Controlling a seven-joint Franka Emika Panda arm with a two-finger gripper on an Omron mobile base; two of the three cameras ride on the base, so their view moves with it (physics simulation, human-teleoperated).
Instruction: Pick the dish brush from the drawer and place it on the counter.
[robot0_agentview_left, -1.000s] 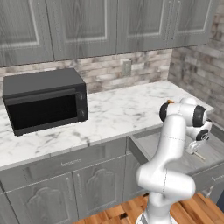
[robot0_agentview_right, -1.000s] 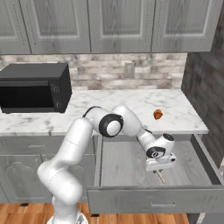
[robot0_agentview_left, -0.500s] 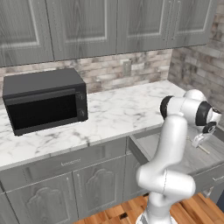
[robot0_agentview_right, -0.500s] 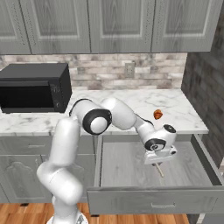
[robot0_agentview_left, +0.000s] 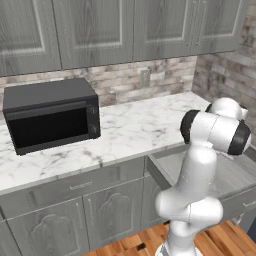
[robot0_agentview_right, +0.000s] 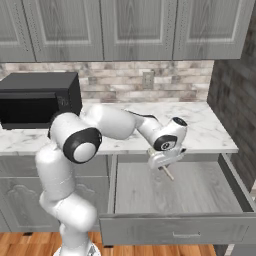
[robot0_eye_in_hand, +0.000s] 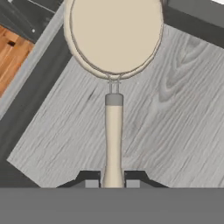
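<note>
Rising from the lower right of the left base view, the arm bends over the open drawer (robot0_agentview_left: 220, 175), whose grey floor shows beside the white marble desk (robot0_agentview_left: 135, 130); a black microwave (robot0_agentview_left: 50, 117) sits on that desk well to the left. The arm's own bulk hides the hand and anything it carries here.

From the right base view, the end effector (robot0_agentview_right: 162, 161) hangs above the drawer's rear half, just in front of the desk's pale edge. The dish brush (robot0_agentview_right: 166, 172) juts down and forward from it, clear of the drawer floor. The pick therefore looks done; carrying the brush over the desk edge and setting it down are left.

Along the hand view, the two dark fingertips (robot0_eye_in_hand: 92, 181) press in on either side of the tan handle, pinching it partway along. The round cream head points away from the hand, with the wood-grain drawer floor behind it and a strip of orange floorboards (robot0_eye_in_hand: 11, 57) beyond the drawer's wall.
</note>
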